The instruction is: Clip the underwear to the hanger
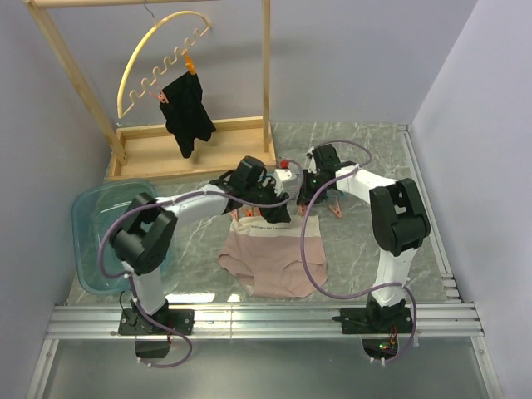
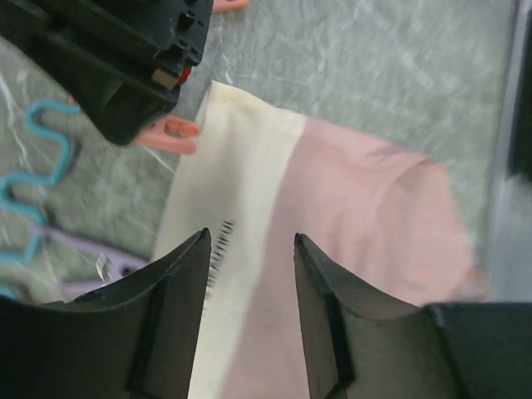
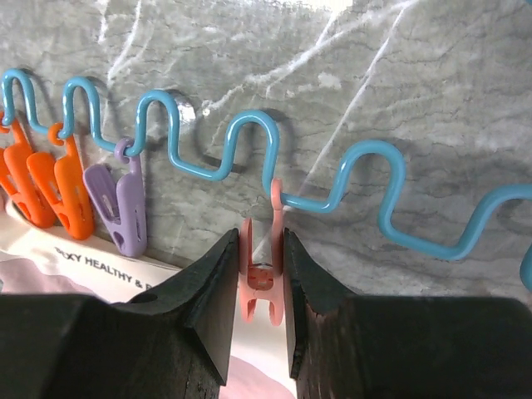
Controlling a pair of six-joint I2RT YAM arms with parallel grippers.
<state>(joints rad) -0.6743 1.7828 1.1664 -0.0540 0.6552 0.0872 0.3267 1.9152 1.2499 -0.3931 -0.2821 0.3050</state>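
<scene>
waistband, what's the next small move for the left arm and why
Probably lower the left end effector and pinch the cream waistband edge: its jaws stand open over it, and the right end effector is squeezing a pink clip at the band's edge, seemingly ready for it.

Robotics test cell, laboratory setting.
Black jointed left arm [image 1: 145, 241] and right arm [image 1: 397, 218] are bolted to ribbed aluminium rails [image 1: 266, 320] at the edge of a grey marble-patterned counter [image 1: 199, 249]. Plain pale-lilac panel walls [image 1: 349, 58] box it in. A wooden garment rack [image 1: 191, 150] and a translucent teal plastic tub [image 1: 79, 249] stand on it.
</scene>
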